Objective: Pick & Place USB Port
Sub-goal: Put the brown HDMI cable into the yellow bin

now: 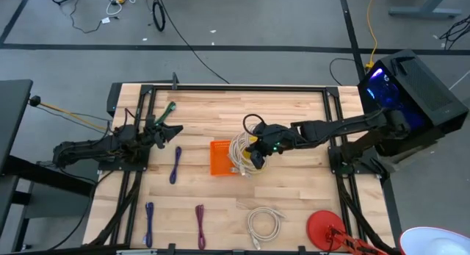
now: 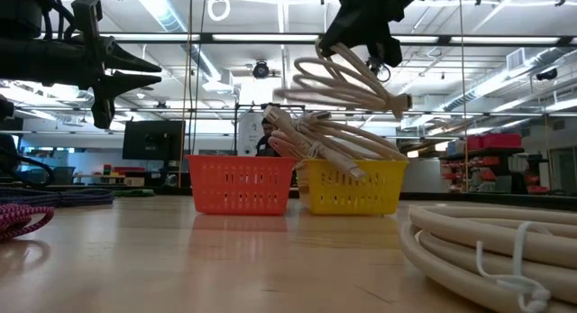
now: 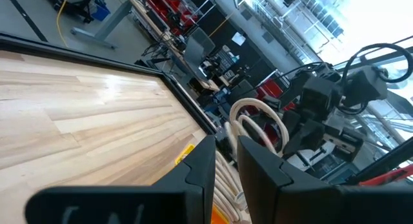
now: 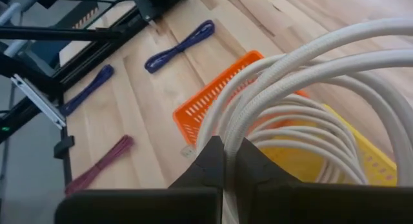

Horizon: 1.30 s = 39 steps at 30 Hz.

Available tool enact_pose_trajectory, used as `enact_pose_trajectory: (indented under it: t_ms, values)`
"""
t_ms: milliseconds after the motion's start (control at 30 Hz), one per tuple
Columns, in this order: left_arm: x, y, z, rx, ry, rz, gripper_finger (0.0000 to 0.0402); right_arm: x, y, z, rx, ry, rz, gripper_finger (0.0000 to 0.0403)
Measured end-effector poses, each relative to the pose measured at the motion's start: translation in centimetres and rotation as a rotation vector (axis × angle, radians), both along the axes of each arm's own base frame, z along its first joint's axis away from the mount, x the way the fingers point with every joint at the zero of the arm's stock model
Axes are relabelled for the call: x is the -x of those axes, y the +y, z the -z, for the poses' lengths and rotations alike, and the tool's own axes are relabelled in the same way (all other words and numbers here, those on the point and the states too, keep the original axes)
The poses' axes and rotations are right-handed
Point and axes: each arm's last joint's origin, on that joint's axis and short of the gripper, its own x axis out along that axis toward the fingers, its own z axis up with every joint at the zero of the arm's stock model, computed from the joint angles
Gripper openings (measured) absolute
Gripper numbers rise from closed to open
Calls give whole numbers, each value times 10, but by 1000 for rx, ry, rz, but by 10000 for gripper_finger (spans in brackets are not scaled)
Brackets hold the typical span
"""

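My right gripper [image 1: 256, 159] hangs over the middle of the table, shut on a coiled white cable [image 2: 347, 78]. Below it stand an orange basket [image 2: 241, 183] and a yellow basket [image 2: 353, 188] side by side. More white cables [image 2: 315, 137] are piled in the yellow one and stick out over its rim. My left gripper [image 1: 167, 130] waits level at the table's left side, open with nothing between its fingers [image 3: 258, 162]. My right gripper has the coil [image 4: 222, 130] caught on its two shut fingers, coming from above and slanting down from the table's right. The coil hangs tilted below the fingers [image 2: 361, 29], lifted clear above the cables in the yellow basket.
Purple cable bundles [image 1: 175, 164] [image 1: 149, 222] and a magenta one [image 1: 200, 224] lie on the left and near parts of the table. A loose white coil [image 1: 263, 224] and a red object [image 1: 323, 227] lie by the near edge. Black frame rails [image 1: 334, 130] run along the sides.
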Motion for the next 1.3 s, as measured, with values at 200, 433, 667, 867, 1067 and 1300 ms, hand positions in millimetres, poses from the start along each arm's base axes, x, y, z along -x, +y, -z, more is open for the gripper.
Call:
enact_pose_trajectory:
  t_ms: [200, 433, 667, 867, 1067, 1300]
  values:
    - [0, 0, 0, -2, 1, -1, 69, 0, 0, 1, 1, 7, -4, 6]
    - [0, 0, 0, -9, 3, -1, 69, 1, 0, 3, 0, 26, -8, 6]
    - [0, 0, 0, -10, 4, -1, 69, 3, -1, 16, -17, 56, 6, 6]
    - [0, 0, 0, -10, 4, -1, 69, 1, 0, 20, -44, -3, -3, 6]
    - [0, 0, 0, -9, 4, -1, 69, 1, 0, 20, -41, -2, -11, 11]
    - [0, 0, 0, -9, 4, -1, 69, -5, 1, 25, -54, -8, -24, 6]
